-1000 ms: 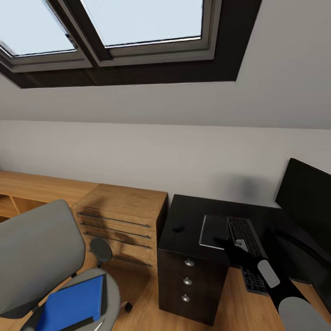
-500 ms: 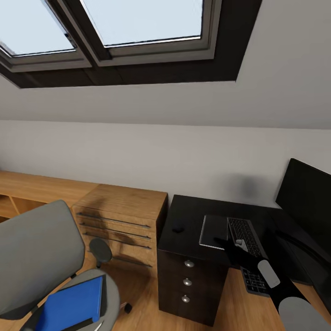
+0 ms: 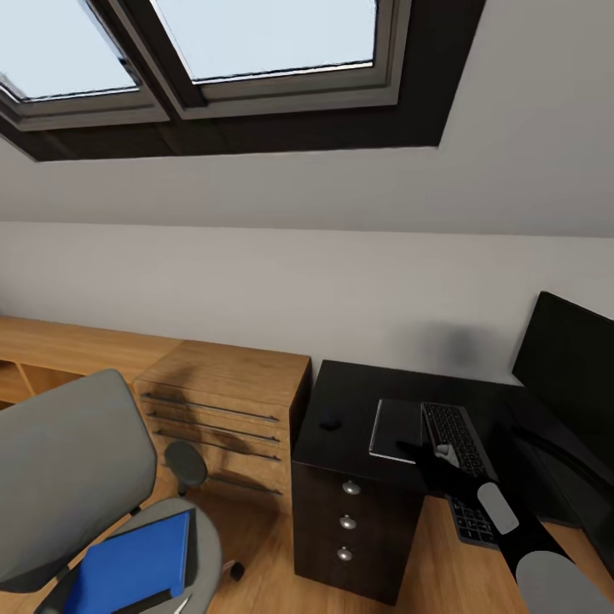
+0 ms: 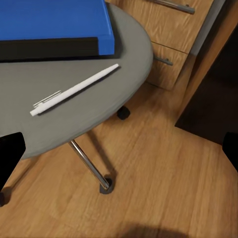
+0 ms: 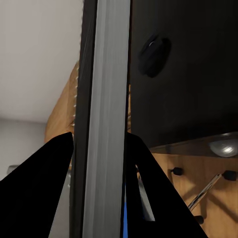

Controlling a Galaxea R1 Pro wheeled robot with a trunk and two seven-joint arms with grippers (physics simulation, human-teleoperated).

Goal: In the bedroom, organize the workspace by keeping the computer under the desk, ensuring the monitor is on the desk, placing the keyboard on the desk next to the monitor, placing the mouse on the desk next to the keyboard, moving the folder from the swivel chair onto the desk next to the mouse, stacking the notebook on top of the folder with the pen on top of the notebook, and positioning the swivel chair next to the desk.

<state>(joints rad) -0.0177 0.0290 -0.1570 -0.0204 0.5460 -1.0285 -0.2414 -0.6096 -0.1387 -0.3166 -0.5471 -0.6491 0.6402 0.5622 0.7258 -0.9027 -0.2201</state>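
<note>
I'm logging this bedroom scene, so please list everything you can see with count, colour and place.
skylight windows: two, dark frames, in the sloped ceiling.
dresser: one, light wood, left of the desk.
desk: one, glossy black, silver drawer knobs.
monitor: one, black, on the desk at right.
keyboard: one, dark grey, held edge-on in the right hand, overhanging the desk's front edge.
mouse: one, black, on the desk's left part.
swivel chair: one, grey, lower left.
folder: one, blue, on the chair seat.
pen: one, white, on the seat beside the folder.
right hand: black, clamped on the keyboard.
left hand: black, fingers apart above the chair seat's edge.
</note>
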